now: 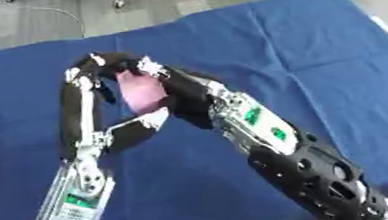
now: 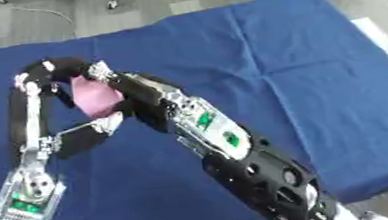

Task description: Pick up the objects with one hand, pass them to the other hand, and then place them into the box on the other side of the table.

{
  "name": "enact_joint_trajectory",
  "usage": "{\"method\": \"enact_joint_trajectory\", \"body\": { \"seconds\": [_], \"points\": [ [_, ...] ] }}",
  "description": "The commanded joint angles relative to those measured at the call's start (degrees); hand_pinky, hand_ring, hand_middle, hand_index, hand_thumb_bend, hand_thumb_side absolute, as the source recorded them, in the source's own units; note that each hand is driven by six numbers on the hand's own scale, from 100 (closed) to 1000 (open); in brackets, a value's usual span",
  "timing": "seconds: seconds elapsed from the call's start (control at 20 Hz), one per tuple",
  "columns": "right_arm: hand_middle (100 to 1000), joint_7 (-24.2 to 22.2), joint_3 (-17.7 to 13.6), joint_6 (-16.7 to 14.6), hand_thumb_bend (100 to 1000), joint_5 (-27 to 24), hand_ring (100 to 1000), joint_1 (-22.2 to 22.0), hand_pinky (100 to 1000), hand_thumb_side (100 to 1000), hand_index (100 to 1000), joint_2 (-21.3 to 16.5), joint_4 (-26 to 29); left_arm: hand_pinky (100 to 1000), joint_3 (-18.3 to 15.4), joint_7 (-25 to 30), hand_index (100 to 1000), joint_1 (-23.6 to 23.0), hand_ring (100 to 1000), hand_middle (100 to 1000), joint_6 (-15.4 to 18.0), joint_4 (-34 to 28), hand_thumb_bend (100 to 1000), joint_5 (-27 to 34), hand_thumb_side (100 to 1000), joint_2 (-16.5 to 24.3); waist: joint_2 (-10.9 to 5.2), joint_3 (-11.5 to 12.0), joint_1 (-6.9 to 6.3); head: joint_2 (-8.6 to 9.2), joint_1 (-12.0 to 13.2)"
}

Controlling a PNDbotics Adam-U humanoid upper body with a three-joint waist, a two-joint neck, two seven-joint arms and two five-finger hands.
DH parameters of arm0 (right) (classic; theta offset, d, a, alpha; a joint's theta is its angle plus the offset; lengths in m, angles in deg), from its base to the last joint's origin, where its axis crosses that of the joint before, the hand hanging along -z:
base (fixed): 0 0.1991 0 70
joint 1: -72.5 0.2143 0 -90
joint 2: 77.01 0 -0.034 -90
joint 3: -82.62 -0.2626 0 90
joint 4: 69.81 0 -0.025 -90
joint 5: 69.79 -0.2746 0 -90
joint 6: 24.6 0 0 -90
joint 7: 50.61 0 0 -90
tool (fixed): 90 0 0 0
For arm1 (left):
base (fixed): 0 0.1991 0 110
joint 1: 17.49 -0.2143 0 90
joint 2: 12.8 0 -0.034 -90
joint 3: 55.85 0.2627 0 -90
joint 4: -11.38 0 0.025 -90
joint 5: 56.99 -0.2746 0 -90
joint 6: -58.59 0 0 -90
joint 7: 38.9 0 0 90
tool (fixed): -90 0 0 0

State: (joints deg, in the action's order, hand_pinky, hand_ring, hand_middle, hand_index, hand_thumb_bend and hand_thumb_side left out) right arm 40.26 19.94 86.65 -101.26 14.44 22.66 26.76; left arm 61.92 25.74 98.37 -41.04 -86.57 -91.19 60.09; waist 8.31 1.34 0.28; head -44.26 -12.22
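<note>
- Pink object [image 1: 140, 91]: held up over the blue counter [image 1: 316, 61], left of centre, between both hands.
- Left hand [image 1: 86, 86]: fingers curled over the object's top and left side, grasping it.
- Right hand [image 1: 174, 91]: touching the object's right side; we cannot tell whether its fingers have closed.
- Handover, our judgement: we want the receiving fingers wrapped fully before the giving ones release.
- Box: not in view.

Both arms reaching up from the lower edge toward the upper left of the frame, left hand [image 1: 80, 99] long and arched over, right hand [image 1: 174, 91] meeting it, fingers of both curled together
</note>
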Motion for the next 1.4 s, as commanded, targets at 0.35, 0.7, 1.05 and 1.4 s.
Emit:
{"method": "enact_joint_trajectory", "body": {
  "seconds": [0.35, 0.7, 1.05, 1.4],
  "points": [
    [438, -4.48, -0.83, -0.64, 100, 0.73, 523, 1.04, 633, 722, 606, -0.17, 2.13, 235, -1.03, -2.51, 434, 0.51, 227, 176, -1.13, 0.56, 364, 0.04, 100, 0.38, -0.54, -0.22, 0.34, 0.14, 0.20],
    [459, -7.25, -1.20, -2.42, 100, 0.87, 542, 0.83, 639, 777, 637, -0.05, 2.52, 209, -1.11, -3.53, 411, 0.48, 198, 139, -1.71, 0.62, 345, 0.48, 100, 0.30, -0.55, -0.22, 0.36, 0.14, 0.22],
    [474, -9.65, -1.44, -4.19, 100, 1.04, 564, 0.66, 641, 919, 676, 0.01, 2.73, 204, -1.18, -4.24, 398, 0.48, 181, 121, -1.78, 0.52, 317, 0.87, 100, 0.17, -0.59, -0.18, 0.48, 0.14, 0.27],
    [475, -12.34, -1.42, -4.70, 100, 1.78, 566, 0.71, 641, 924, 676, -0.07, 2.99, 208, -1.20, -4.51, 392, 0.58, 177, 115, -1.72, -0.19, 317, 0.79, 100, 0.16, -0.60, -0.15, 0.52, 0.14, 0.19]
  ]
}}
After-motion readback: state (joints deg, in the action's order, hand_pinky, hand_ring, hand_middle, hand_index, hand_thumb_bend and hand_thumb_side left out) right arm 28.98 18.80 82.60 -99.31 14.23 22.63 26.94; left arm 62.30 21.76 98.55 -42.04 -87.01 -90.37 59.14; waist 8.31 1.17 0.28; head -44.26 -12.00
